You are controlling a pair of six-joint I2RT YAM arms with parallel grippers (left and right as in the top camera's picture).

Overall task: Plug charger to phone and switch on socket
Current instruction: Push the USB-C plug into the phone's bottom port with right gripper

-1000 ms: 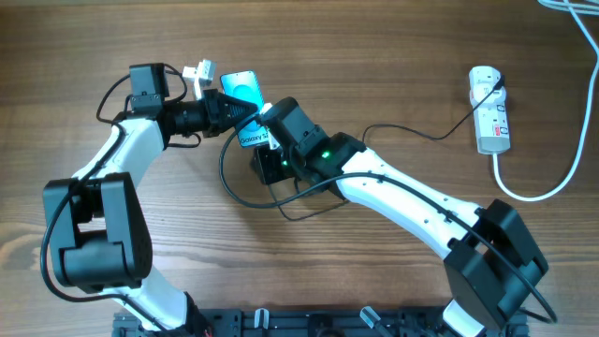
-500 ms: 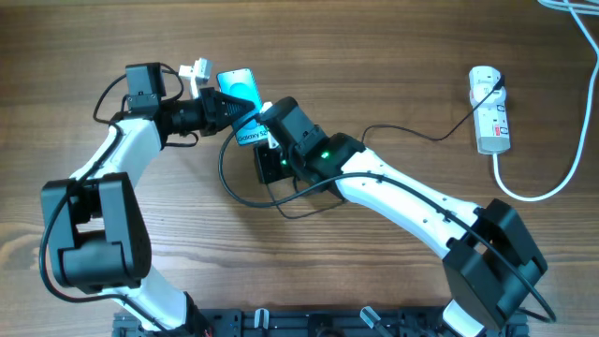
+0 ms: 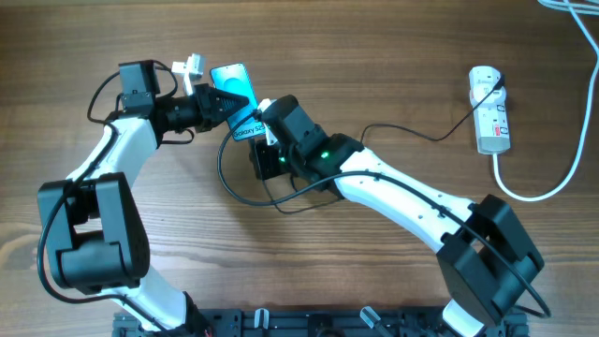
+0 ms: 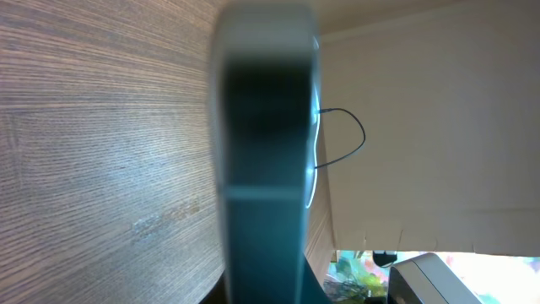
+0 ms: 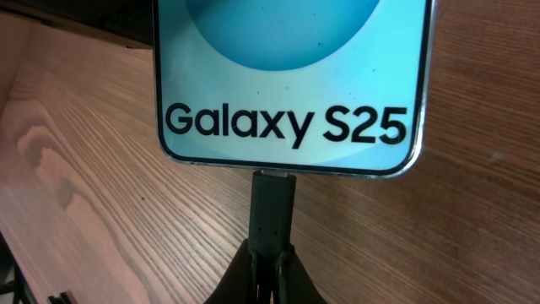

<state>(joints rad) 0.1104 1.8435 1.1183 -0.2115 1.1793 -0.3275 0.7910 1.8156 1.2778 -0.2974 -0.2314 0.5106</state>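
My left gripper [image 3: 223, 103] is shut on the phone [image 3: 237, 98], whose turquoise-blue screen faces up; the left wrist view shows its edge [image 4: 266, 152] close up and blurred. In the right wrist view the phone's end [image 5: 287, 84] reads "Galaxy S25". My right gripper [image 3: 265, 134] is shut on the charger's black plug tip [image 5: 272, 211], which sits at the phone's bottom edge. The thin black charger cable [image 3: 412, 132] loops under the right arm and runs to the white socket [image 3: 490, 109] at the far right.
The socket's thick white cord [image 3: 562, 178] curves down and off the right edge. A small white clip-like part [image 3: 195, 67] sits by the left wrist. A dark rail [image 3: 309, 323] runs along the table's front edge.
Both grippers, with the phone and the plug tip, have shifted slightly up and to the left. The socket has not moved, but the charger cable near the plug has shifted slightly too.
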